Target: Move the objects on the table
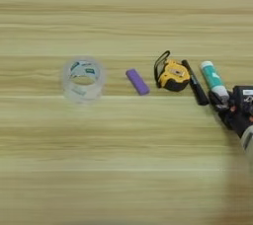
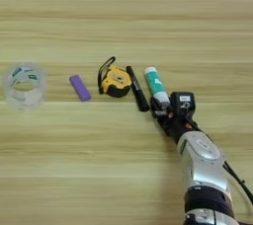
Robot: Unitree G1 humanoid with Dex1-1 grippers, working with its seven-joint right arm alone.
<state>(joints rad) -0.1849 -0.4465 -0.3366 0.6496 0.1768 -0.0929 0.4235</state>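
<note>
The pincer point(image 2: 162, 104) sits at the glue stick's point(image 2: 156, 84) lower end; the stick runs toward 11 o'clock; finger spread unclear.

A broad light wooden table point(image 2: 126, 17) with smooth, faintly sheened grain in tan and pale yellow stripes. At far left, a clear, glossy plastic tape roll point(image 2: 24, 85). Right of it, a short purple block point(image 2: 80, 88) with a matt look, then a yellow-black plastic tape measure point(image 2: 115, 82) with a black loop, a black marker point(image 2: 137, 89) and a white-teal plastic glue stick point(image 2: 157, 85). The silver forearm point(image 2: 203, 162) looks like polished metal.
</note>
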